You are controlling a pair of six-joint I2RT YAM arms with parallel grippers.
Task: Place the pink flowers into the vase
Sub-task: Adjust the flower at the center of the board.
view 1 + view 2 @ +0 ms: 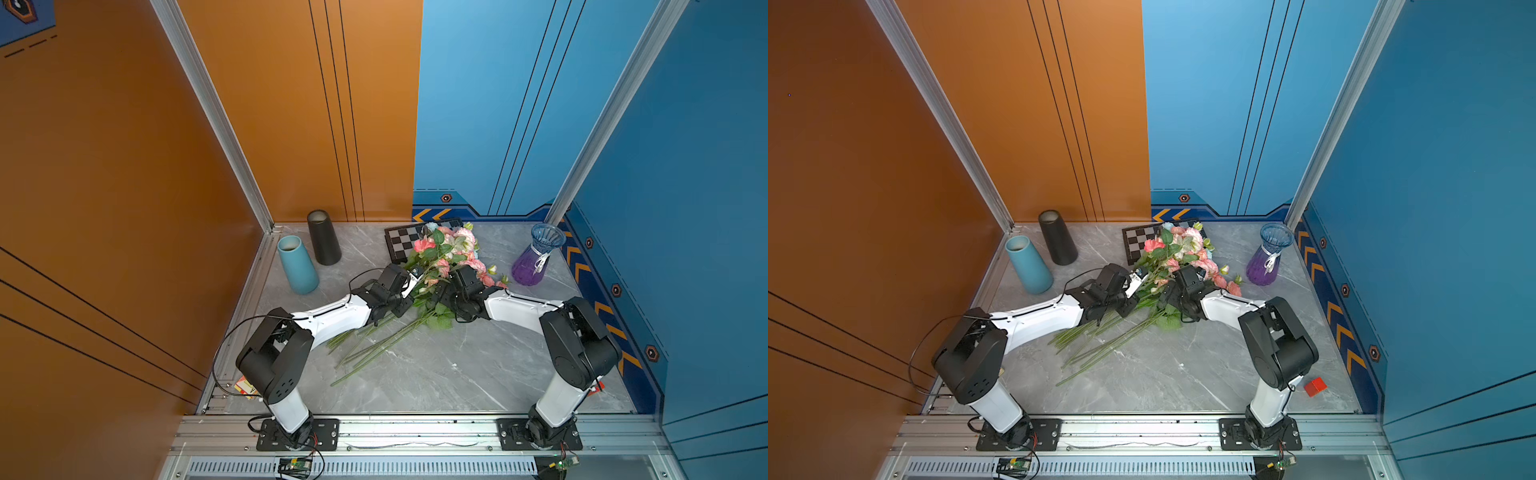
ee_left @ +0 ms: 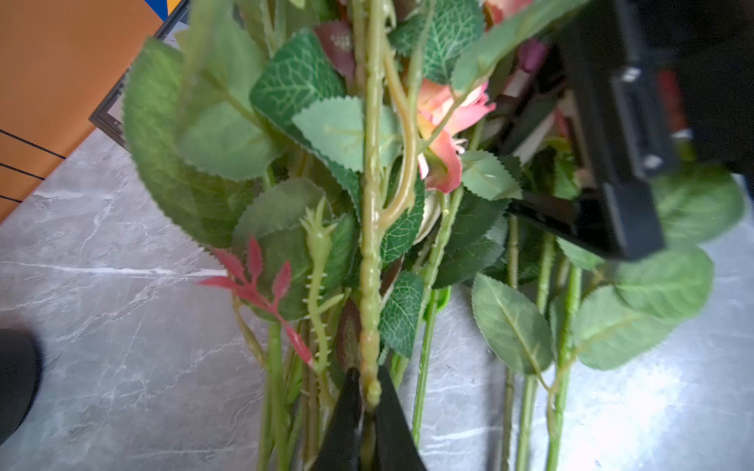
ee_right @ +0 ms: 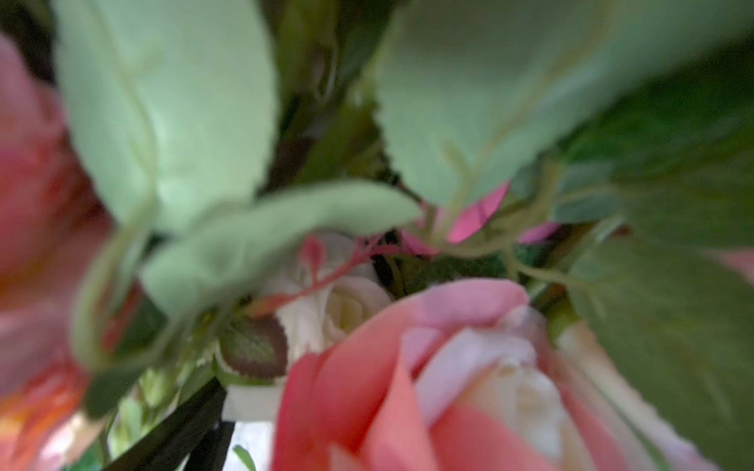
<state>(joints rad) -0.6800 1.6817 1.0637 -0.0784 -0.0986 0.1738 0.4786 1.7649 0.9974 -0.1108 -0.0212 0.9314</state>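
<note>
The pink flowers [image 1: 451, 249] [image 1: 1187, 245] lie in a loose bunch mid-table. Their blooms point to the back and their long green stems [image 1: 374, 349] fan toward the front left. My left gripper [image 1: 415, 286] [image 1: 1140, 286] reaches into the bunch from the left. In the left wrist view it [image 2: 369, 387] is shut on one pale knobbly stem [image 2: 371, 261]. My right gripper [image 1: 444, 291] [image 1: 1167, 291] is pushed in among leaves and blooms from the right, open. Only one black finger [image 3: 179, 432] shows beside a pink rose [image 3: 408, 387]. A blue and purple glass vase [image 1: 536, 257] stands upright at the back right.
A teal vase [image 1: 297, 266] and a black vase [image 1: 324, 243] stand at the back left. A chessboard [image 1: 401, 243] lies under the blooms by the back wall. A red cube [image 1: 1315, 386] sits near the right arm's base. Walls close in three sides.
</note>
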